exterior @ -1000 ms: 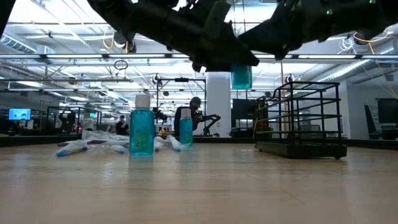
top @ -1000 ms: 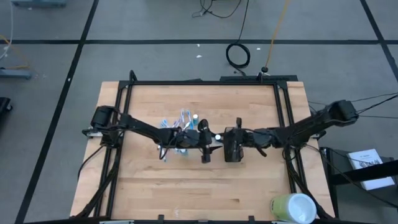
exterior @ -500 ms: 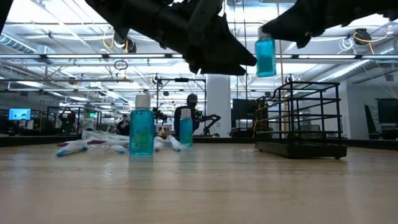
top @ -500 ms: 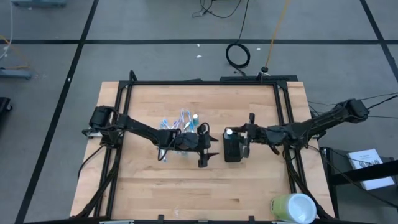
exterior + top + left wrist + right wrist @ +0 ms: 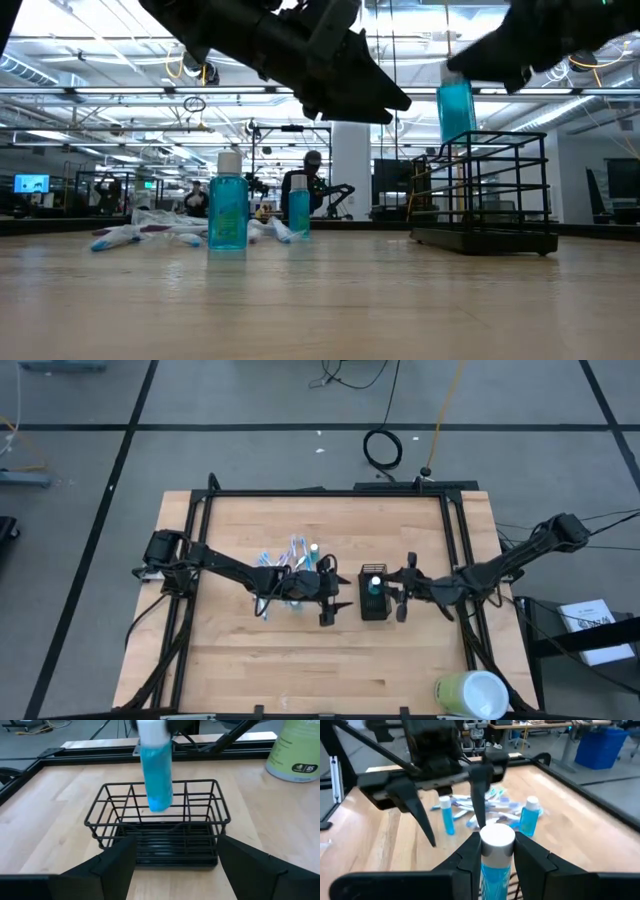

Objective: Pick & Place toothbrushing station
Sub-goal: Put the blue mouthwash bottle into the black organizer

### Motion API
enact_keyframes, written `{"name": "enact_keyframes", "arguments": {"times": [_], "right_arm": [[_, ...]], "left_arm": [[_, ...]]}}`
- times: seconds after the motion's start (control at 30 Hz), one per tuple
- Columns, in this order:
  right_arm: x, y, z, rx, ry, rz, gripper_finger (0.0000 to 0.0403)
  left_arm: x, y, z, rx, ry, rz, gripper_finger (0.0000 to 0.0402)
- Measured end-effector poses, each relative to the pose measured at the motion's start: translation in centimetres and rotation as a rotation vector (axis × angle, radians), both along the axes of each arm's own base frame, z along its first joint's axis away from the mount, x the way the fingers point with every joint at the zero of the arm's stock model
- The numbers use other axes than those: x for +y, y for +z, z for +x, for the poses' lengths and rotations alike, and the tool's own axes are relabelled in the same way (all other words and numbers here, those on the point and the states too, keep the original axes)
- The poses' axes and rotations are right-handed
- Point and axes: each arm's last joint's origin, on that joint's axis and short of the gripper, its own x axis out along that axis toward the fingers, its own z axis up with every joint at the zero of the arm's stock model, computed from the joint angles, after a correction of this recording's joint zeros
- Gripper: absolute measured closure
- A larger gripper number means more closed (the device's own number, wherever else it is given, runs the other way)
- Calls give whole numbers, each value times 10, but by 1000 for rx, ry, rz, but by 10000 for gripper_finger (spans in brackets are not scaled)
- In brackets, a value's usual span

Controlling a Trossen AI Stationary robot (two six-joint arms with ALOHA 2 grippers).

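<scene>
High view: black wire holder point(image 5: 373, 607) sits on the tabletop point(image 5: 240, 670) right of centre, closer to the right edge than the left. Right gripper point(image 5: 376, 586) is over the holder w/ a blue bottle point(image 5: 375, 584) clamped between its fingers at the white cap — bottle hangs upright, its lower end at about the holder's rim. Left wrist view shows the bottle point(image 5: 156, 770) above the holder's point(image 5: 159, 827) middle compartments; can't tell if its base is already inside the wires. Right wrist view: white cap point(image 5: 497, 836) pinched between the two dark fingers point(image 5: 532, 857), blue body below.

Left gripper point(image 5: 334, 603) hovers just left of the holder, fingers spread wide, nothing in them — near the holder but apart from it.

Behind the left gripper, toward the far edge, lies a pile of blue-and-white toothbrushes point(image 5: 285, 560). Low view: two more blue bottles stand upright near that pile, a nearer one point(image 5: 227, 212) and a farther one point(image 5: 298, 208), w/ toothbrushes point(image 5: 135, 234) lying flat beside them. Held bottle point(image 5: 456, 108) is in the air just above the holder point(image 5: 487, 193).

Yellow-green and white cylinder point(image 5: 472, 693) stands at the near right corner, well apart from everything else.
</scene>
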Motion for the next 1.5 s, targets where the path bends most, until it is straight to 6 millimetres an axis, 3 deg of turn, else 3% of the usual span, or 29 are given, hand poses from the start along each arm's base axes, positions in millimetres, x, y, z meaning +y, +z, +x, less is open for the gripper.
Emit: {"name": "enact_keyframes", "arguments": {"times": [0.33, 0.7, 1.03, 1.3, 1.5], "right_arm": [[-6, -46, -11, -96, -11, 76, 323], [-8, -70, -4, -18, -50, 85, 323], [-8, -74, -2, -11, -56, 85, 321], [-8, -75, -2, -11, -57, 99, 238], [-8, -75, -2, -15, -59, 113, 219]], "left_arm": [[1, 1, 0, -7, 3, -1, 119], [3, 1, 1, -11, 10, -1, 119], [3, 1, 1, -10, 10, -1, 119], [3, 1, 1, -10, 10, -1, 119], [3, 1, 1, -10, 10, -1, 119]]}}
